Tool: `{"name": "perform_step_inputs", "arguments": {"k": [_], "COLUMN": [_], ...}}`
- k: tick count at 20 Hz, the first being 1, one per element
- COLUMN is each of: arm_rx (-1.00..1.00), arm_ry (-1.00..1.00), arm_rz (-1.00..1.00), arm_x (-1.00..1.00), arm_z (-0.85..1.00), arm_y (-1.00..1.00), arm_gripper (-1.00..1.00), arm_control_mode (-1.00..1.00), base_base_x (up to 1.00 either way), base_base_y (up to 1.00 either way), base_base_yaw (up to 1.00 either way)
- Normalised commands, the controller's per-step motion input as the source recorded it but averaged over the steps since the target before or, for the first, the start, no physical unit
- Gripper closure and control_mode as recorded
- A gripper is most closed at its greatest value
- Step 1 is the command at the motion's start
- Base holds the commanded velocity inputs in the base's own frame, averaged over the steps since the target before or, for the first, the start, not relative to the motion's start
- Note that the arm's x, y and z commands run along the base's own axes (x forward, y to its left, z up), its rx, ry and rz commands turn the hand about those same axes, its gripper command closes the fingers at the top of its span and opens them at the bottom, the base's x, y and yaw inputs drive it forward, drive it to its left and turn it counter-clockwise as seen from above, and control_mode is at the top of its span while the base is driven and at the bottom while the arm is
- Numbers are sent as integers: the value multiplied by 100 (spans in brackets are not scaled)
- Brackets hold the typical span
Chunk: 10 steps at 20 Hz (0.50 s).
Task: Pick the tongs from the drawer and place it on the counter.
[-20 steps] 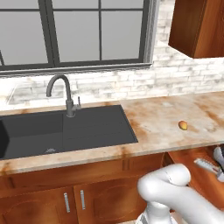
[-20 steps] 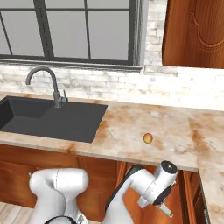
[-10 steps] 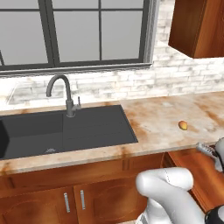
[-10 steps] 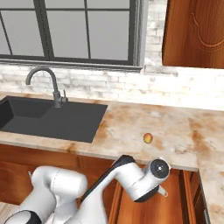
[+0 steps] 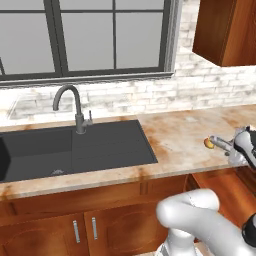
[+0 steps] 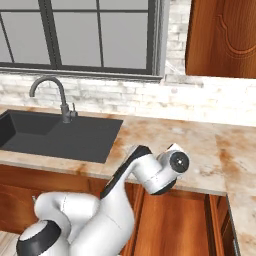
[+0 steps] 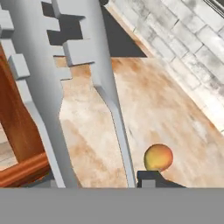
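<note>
Tongs [image 7: 65, 87] up out of the drawer [image 6: 175, 225] and riding in the jaws, which are clamped on them; in the hand view the two toothed silver arms run right up the picture from between the finger tips. The gripper [image 5: 227, 146] sits at the right edge of the left base view, level with the desk [image 5: 185, 135], the tongs poking out toward the orange fruit [image 5: 209, 143]. So this looks like the carry-over, drawer cleared, set-down to come. Doing it well: I'd bring the tongs over bare stone, well clear of the desk edge so they can't tip back into the drawer, and steer off the fruit [image 7: 158, 157], which sits just beside one tong arm in the hand view. Lower them flat before letting go. Hard to read: in the right base view the wrist blocks the tongs, and the left one cuts the hand off, so height above the stone is a guess
</note>
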Motion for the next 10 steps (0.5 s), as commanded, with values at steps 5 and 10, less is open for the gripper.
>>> {"name": "perform_step_inputs", "arguments": {"k": [5, 10], "arm_rx": [-1, -12], "arm_ry": [39, 38], "arm_rz": [22, 15], "arm_x": [100, 100], "arm_z": [63, -65], "arm_y": [74, 36], "arm_gripper": [100, 100], "arm_control_mode": [-100, -100], "base_base_x": [0, 0], "base_base_y": [0, 0], "base_base_yaw": [0, 0]}}
